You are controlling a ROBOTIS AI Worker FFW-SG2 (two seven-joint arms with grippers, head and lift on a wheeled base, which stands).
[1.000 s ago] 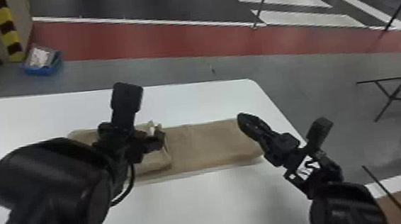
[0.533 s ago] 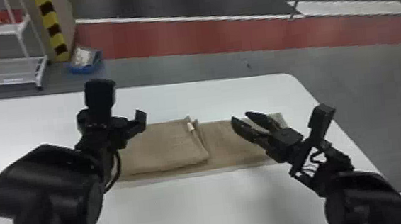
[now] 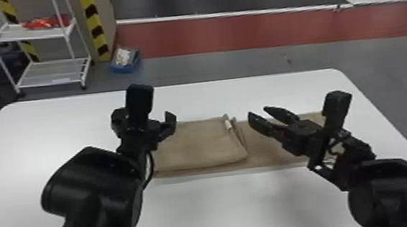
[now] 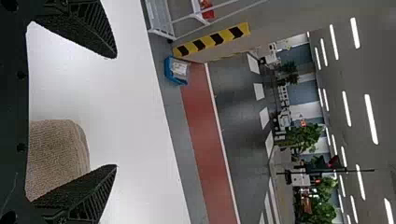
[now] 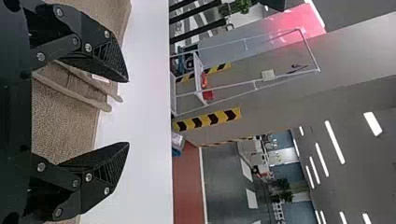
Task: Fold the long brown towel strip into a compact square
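Brown towel strip [image 3: 199,146] lay at ctr of head view on table [image 3: 216,211], long axis L–R, folded stack mid-frame, single-layer tail toward rt. R pincer [image 5: 127,112] was nearer the tail, fingers wide apart, empty. L pincer [image 4: 115,112], left of ctr nr stack's outer end, also gaped, empty.

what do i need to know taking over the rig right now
Left gripper: open, empty, at the towel's left end.
Right gripper: open, empty, by the towel's right part.
Towel strip: lying across the white table, white tag at the folded layer's edge.
Done: left part folded over toward the right.
Left: right part lies flat; probably fold that over next, then square up.
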